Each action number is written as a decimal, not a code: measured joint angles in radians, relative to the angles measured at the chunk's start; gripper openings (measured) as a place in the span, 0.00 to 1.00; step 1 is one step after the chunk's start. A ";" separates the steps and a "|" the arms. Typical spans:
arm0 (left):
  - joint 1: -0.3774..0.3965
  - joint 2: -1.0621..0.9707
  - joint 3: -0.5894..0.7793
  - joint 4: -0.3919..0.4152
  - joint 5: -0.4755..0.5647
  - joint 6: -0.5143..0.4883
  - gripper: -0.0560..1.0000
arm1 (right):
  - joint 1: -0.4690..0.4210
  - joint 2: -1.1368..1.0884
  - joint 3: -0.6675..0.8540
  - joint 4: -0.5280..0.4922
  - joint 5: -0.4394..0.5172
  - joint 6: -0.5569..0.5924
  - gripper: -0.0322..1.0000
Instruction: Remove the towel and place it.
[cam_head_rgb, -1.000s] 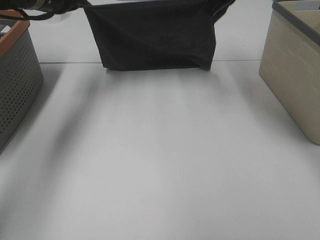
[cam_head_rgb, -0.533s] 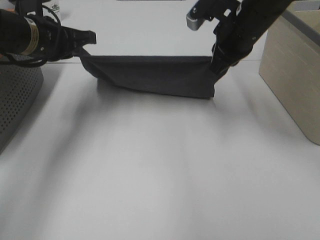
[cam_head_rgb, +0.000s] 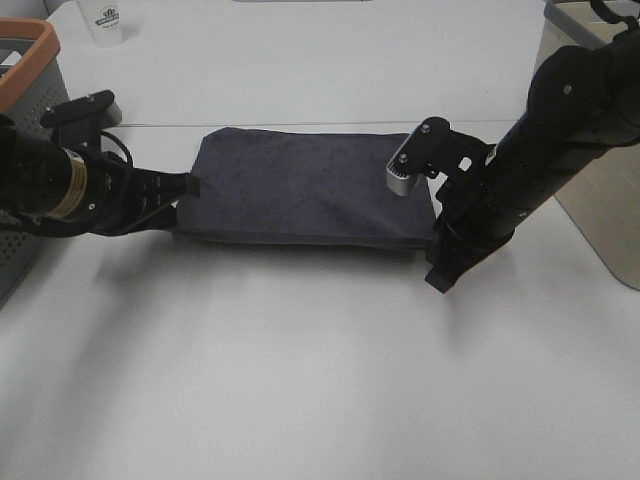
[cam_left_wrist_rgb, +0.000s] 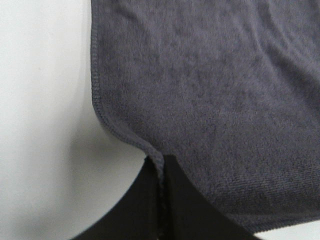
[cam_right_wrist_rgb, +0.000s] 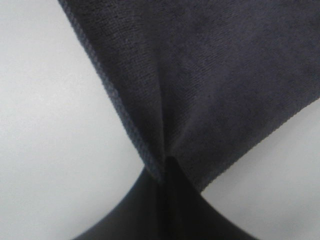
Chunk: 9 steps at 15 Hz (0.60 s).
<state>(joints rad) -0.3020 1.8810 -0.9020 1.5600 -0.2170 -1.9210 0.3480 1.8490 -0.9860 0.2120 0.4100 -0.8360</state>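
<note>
The dark charcoal-grey towel (cam_head_rgb: 300, 185) lies with its far part on the white table and its near edge still held up off it. My left gripper (cam_head_rgb: 185, 190) is shut on its near left corner, low over the table. My right gripper (cam_head_rgb: 437, 240) is shut on its near right corner, also low. In the left wrist view the towel (cam_left_wrist_rgb: 210, 100) spreads out with its hemmed edge running into the closed jaws. In the right wrist view the towel (cam_right_wrist_rgb: 200, 75) bunches into the closed jaws.
A grey perforated basket with an orange rim (cam_head_rgb: 25, 60) stands at the far left. A beige bin (cam_head_rgb: 600, 210) stands at the right edge behind my right arm. A white cup (cam_head_rgb: 103, 20) sits at the back left.
Both grippers have come down and toward the front with the towel. It hung high as a curtain a second ago and is now being laid down on the table, its near edge still held up.
</note>
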 joint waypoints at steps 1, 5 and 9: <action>0.000 0.027 0.002 0.000 -0.029 0.000 0.05 | 0.000 0.000 0.017 0.011 -0.005 -0.014 0.05; 0.000 0.079 0.003 0.000 -0.069 0.000 0.05 | -0.001 0.051 0.024 0.037 -0.022 -0.027 0.05; 0.000 0.079 0.003 0.000 -0.070 0.010 0.09 | -0.001 0.060 0.026 0.043 -0.022 -0.028 0.10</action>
<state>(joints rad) -0.3020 1.9600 -0.8990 1.5600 -0.2870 -1.9110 0.3470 1.9090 -0.9600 0.2550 0.3880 -0.8640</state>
